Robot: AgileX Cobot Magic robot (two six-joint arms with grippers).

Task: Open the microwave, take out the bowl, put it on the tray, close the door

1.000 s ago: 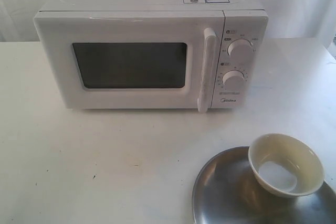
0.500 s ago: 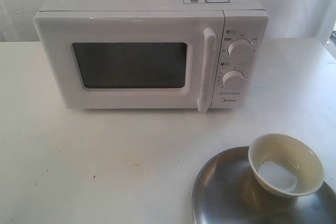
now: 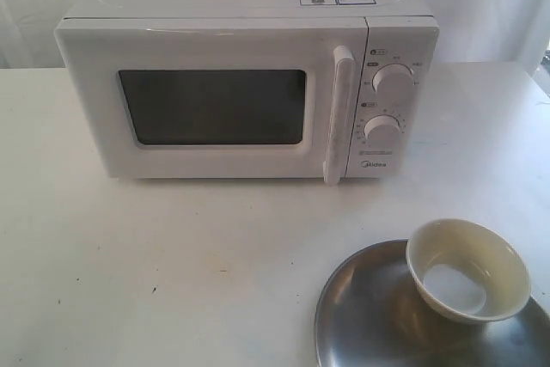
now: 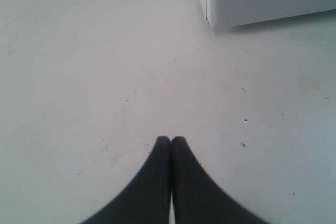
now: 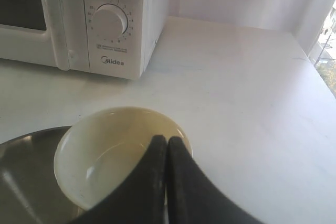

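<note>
The microwave (image 3: pixel 249 96) stands on the white table (image 3: pixel 172 264) with its door (image 3: pixel 215 105) closed flush. At its 5 o'clock lies the tray (image 3: pixel 369 315), and the bowl (image 3: pixel 468 271) sits upright on it, toward the tray's 1 o'clock. Both tools are pinched tight and hold nothing: the left gripper (image 4: pixel 171 139) over bare table, the right gripper (image 5: pixel 167 138) over the bowl's rim.

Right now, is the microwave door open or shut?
Shut: the door lies flush with the microwave front, its handle beside the control panel, no gap.
</note>
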